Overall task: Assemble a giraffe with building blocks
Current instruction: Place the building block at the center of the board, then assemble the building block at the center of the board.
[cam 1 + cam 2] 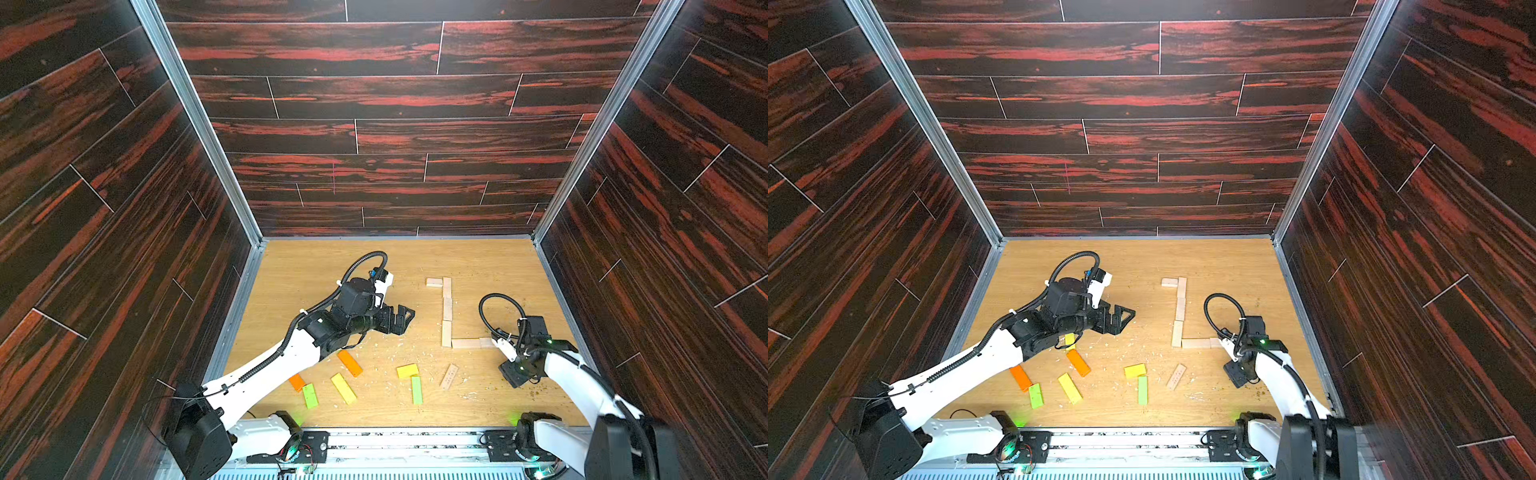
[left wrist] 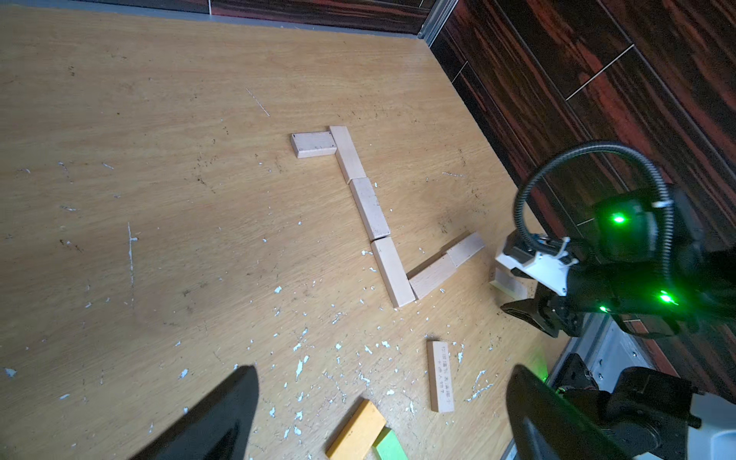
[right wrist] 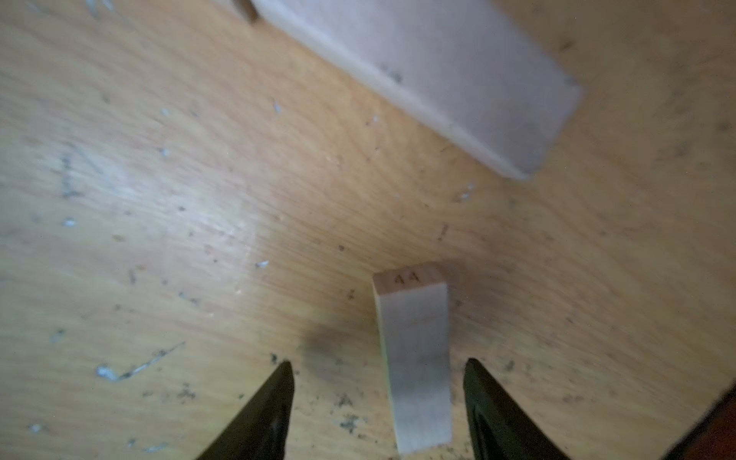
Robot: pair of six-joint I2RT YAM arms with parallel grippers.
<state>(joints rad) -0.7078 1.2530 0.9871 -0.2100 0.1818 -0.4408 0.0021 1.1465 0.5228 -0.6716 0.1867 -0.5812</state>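
Pale building blocks lie in a bent line on the table: a head block (image 1: 434, 282), a neck column (image 1: 447, 309) and two body blocks (image 1: 465, 343). My right gripper (image 3: 378, 364) hangs open at the body's right end. A short pale block (image 3: 414, 358) marked 44 stands between its fingers, touching neither, and it also shows in the left wrist view (image 2: 506, 283). My left gripper (image 1: 404, 318) is open and empty over the table's middle. Loose blocks lie near the front: orange (image 1: 350, 363), yellow (image 1: 343, 388), yellow (image 1: 407, 370), green (image 1: 417, 390), green (image 1: 310, 395) and a printed pale one (image 1: 449, 376).
Dark wood-patterned walls close in the table on three sides, and the right wall's metal edge (image 1: 557, 282) runs near my right arm. A metal rail (image 1: 395, 440) with the arm bases lines the front. White flecks litter the table. Another orange block (image 1: 296, 382) lies by my left arm.
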